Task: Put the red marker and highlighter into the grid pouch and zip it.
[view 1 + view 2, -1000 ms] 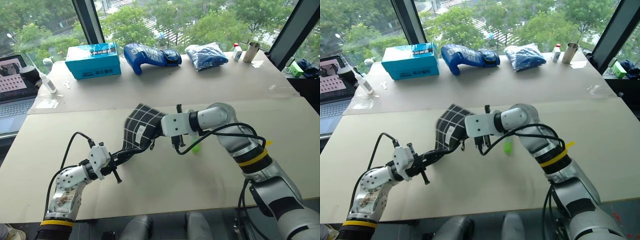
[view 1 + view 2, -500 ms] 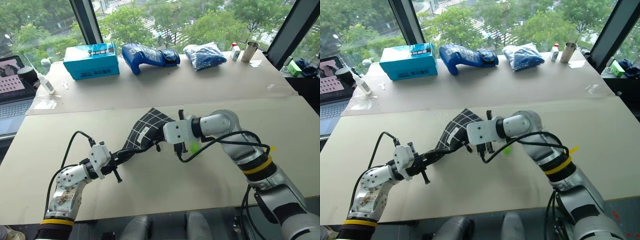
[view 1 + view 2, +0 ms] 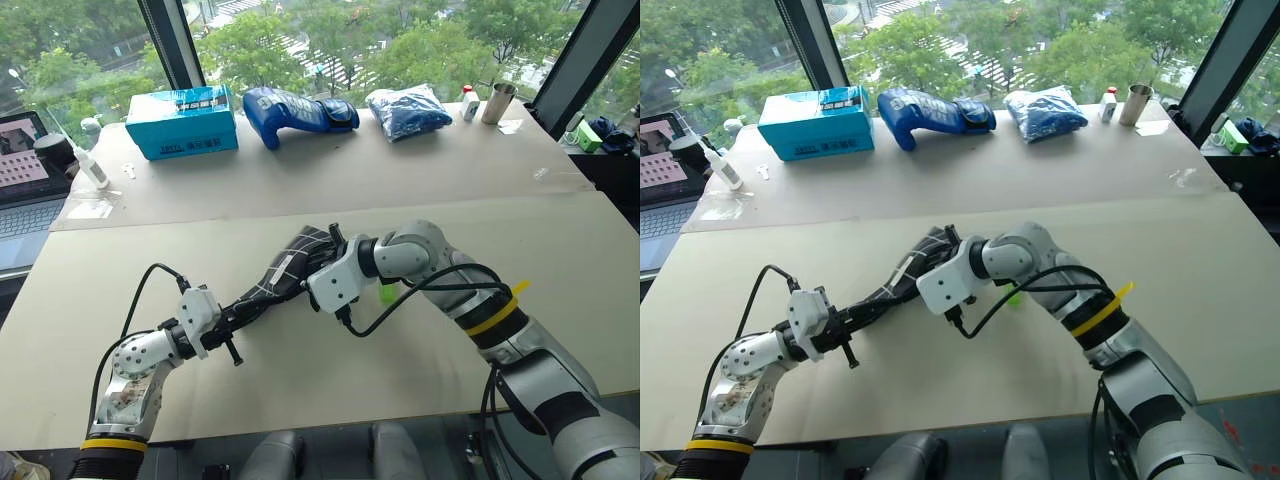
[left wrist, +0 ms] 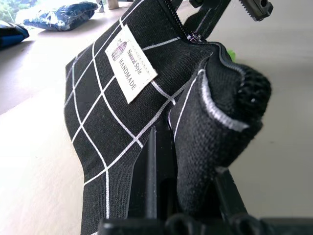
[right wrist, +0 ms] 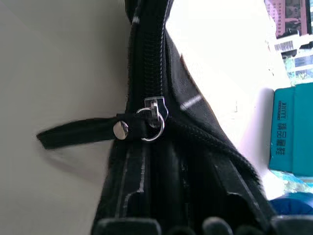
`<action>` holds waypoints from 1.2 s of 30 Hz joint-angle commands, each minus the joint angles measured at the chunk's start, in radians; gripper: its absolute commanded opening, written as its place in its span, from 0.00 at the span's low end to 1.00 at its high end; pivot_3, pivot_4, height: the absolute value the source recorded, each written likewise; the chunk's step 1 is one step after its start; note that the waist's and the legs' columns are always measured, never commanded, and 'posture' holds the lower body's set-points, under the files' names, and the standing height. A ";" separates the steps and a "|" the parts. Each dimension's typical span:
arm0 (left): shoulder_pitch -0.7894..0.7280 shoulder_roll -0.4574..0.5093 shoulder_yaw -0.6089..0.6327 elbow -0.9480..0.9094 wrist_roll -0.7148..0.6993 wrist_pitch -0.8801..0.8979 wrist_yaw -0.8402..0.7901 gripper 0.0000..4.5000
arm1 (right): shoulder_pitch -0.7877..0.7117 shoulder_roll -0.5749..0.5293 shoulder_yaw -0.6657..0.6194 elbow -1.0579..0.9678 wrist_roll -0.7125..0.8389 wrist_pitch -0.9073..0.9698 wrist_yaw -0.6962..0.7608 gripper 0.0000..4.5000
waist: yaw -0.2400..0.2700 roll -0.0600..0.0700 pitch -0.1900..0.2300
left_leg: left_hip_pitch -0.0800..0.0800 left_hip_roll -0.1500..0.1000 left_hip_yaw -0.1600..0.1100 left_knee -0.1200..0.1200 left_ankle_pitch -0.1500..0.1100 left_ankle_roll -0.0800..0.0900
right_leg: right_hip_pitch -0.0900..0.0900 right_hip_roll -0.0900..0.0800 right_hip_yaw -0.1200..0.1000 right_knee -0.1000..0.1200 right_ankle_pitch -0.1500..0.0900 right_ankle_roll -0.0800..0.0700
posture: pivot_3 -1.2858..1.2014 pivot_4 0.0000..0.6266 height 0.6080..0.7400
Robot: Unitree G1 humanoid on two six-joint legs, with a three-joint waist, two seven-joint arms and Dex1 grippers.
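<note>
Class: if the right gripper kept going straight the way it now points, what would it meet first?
Most likely the grid pouch: the right gripper points at its zipper edge, already very close; contact cannot be told.

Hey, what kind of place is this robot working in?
Probably an upper-floor office or lab set up for robot trials: a big window looks down on treetops, a laptop sits beside the wide work table, and a boxing glove lies along its far edge.

A teal box (image 3: 184,120), a blue boxing glove (image 3: 300,111) and a bagged blue bundle (image 3: 411,110) line the far side of a beige table (image 3: 560,260). A metal cup (image 3: 501,102) stands at the far right; a laptop (image 3: 25,175) sits at left.
</note>
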 commanded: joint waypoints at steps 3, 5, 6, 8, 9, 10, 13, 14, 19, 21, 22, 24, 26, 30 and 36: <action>0.004 -0.007 0.004 -0.056 -0.017 -0.010 0.008 0.00 | -0.021 -0.015 -0.106 -0.016 0.121 0.115 0.047 0.82 | 0.001 0.000 0.000 | 0.000 0.000 0.000 0.000 0.000 0.000 | 0.000 0.000 0.000 0.000 0.000 0.000 | 0.52 0.24 0.99; 0.002 -0.008 0.005 -0.056 -0.017 -0.007 0.010 0.00 | -0.026 -0.049 -0.154 -0.017 0.168 0.139 0.072 0.89 | 0.002 0.000 0.000 | 0.000 0.000 0.000 0.000 0.000 0.000 | 0.000 0.000 0.000 0.000 0.000 0.000 | 0.52 0.24 0.99; 0.001 -0.007 0.005 -0.057 -0.018 -0.006 0.011 0.00 | -0.029 -0.059 -0.180 -0.018 0.191 0.167 0.076 0.89 | 0.003 0.000 0.000 | 0.000 0.000 0.000 0.000 0.000 0.000 | 0.000 0.000 0.000 0.000 0.000 0.000 | 0.52 0.24 0.99; 0.001 -0.007 0.007 -0.058 -0.019 -0.004 0.014 0.00 | -0.039 -0.093 -0.235 -0.018 0.243 0.234 0.094 0.89 | 0.004 0.000 0.000 | 0.000 0.000 0.000 0.000 0.000 0.000 | 0.000 0.000 0.000 0.000 0.000 0.000 | 0.52 0.24 0.99; 0.001 -0.007 0.009 -0.059 -0.020 -0.003 0.015 0.00 | -0.040 -0.115 -0.255 -0.017 0.264 0.239 0.109 0.89 | 0.005 0.000 0.000 | 0.000 0.000 0.000 0.000 0.000 0.000 | 0.001 0.000 0.000 -0.001 0.000 0.000 | 0.52 0.24 0.99; 0.000 -0.006 0.010 -0.059 -0.021 -0.002 0.016 0.00 | -0.044 -0.137 -0.285 -0.009 0.283 0.253 0.110 0.89 | 0.005 0.000 0.000 | 0.000 0.000 0.000 0.000 0.000 0.000 | 0.000 0.000 0.000 -0.001 0.000 0.000 | 0.52 0.24 0.99; 0.005 -0.005 0.011 -0.060 -0.022 -0.002 0.016 0.00 | -0.026 -0.216 -0.382 0.005 0.354 0.374 0.125 0.89 | 0.006 0.000 0.000 | 0.000 0.000 0.000 0.000 0.000 0.000 | 0.001 0.000 0.000 -0.001 0.000 0.000 | 0.52 0.24 0.99; 0.006 -0.005 0.011 -0.059 -0.022 -0.001 0.017 0.00 | -0.016 -0.235 -0.403 0.007 0.370 0.404 0.128 0.89 | 0.006 0.000 0.000 | 0.000 0.000 0.000 0.000 0.000 0.000 | 0.001 0.000 0.000 -0.001 0.000 0.000 | 0.52 0.24 0.99; 0.008 -0.004 0.018 -0.057 -0.024 -0.002 0.019 0.00 | 0.093 -0.283 -0.452 -0.102 0.448 0.669 0.124 0.89 | 0.003 0.000 0.000 | 0.000 0.001 0.002 0.000 0.000 0.001 | 0.001 0.000 0.000 -0.001 0.000 0.000 | 0.52 0.24 0.99; 0.011 -0.004 0.022 -0.057 -0.026 -0.003 0.020 0.00 | 0.148 -0.292 -0.449 -0.186 0.464 0.812 0.103 0.89 | 0.003 0.000 0.000 | 0.000 0.002 0.002 0.000 0.000 0.001 | 0.001 0.000 0.000 -0.001 0.000 0.000 | 0.52 0.24 0.99; 0.013 -0.004 0.024 -0.057 -0.027 -0.004 0.021 0.00 | 0.165 -0.280 -0.450 -0.220 0.468 0.913 0.067 0.89 | 0.003 0.000 0.000 | -0.001 0.002 0.002 0.000 0.000 0.001 | 0.000 0.000 0.000 -0.001 0.000 0.000 | 0.52 0.24 0.99; 0.017 -0.003 0.026 -0.057 -0.028 -0.005 0.021 0.00 | 0.168 -0.234 -0.448 -0.266 0.477 1.161 -0.022 0.89 | 0.003 0.000 0.000 | -0.001 0.001 0.001 0.000 0.000 0.001 | 0.000 -0.001 0.001 -0.001 0.000 0.000 | 0.52 0.24 0.99; 0.021 -0.003 0.027 -0.059 -0.029 -0.004 0.021 0.00 | 0.166 -0.196 -0.444 -0.315 0.497 1.337 -0.075 0.89 | 0.004 0.000 0.000 | -0.001 0.002 0.001 0.000 0.000 0.001 | 0.000 -0.001 0.001 -0.001 0.001 -0.001 | 0.52 0.24 0.99; 0.023 -0.004 0.028 -0.058 -0.028 -0.005 0.020 0.00 | 0.150 -0.149 -0.470 -0.366 0.533 1.543 -0.164 0.89 | 0.008 0.000 0.000 | -0.001 0.001 0.001 0.000 -0.001 0.001 | 0.000 -0.001 0.001 -0.001 0.001 -0.001 | 0.52 0.24 0.99; 0.022 -0.010 0.026 -0.057 -0.025 -0.007 0.024 0.00 | 0.139 -0.114 -0.449 -0.388 0.538 1.670 -0.293 0.89 | 0.010 0.000 0.000 | -0.001 0.001 0.001 0.000 -0.001 0.001 | 0.000 -0.002 0.001 -0.001 0.001 -0.001 | 0.52 0.24 0.99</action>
